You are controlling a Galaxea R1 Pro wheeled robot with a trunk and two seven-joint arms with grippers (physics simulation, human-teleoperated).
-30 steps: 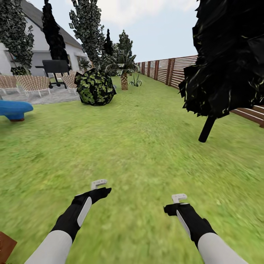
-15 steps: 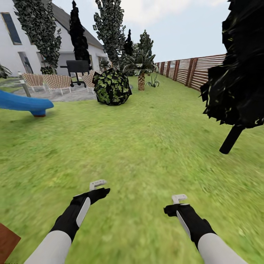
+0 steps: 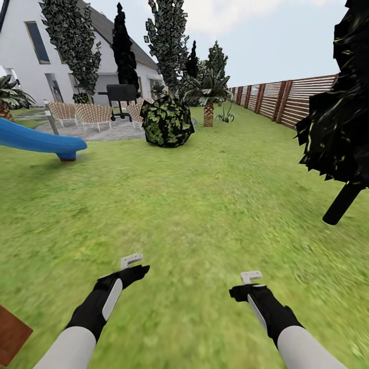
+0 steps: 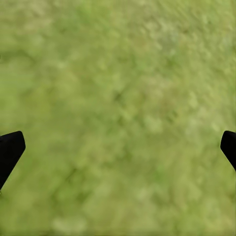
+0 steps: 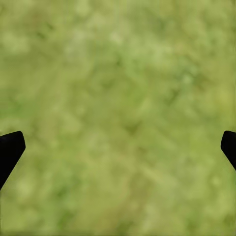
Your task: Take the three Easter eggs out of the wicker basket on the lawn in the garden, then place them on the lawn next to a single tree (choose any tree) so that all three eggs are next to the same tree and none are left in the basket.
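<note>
Robot in transit over lawn; basket and eggs not in sight, so nothing looks done yet. Left pincer and right pincer both spread wide, empty, above grass.

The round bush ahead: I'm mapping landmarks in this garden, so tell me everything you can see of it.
The bush is a rounded, trunkless ball of dark leaves mottled with yellow-green patches, faceted and blocky in the render. It sits upright straight on the lawn, at the edge of the grey paved patch, far ahead of both grippers. Woven chairs and a black grill stand behind it to the left, a small palm behind it to the right.
</note>
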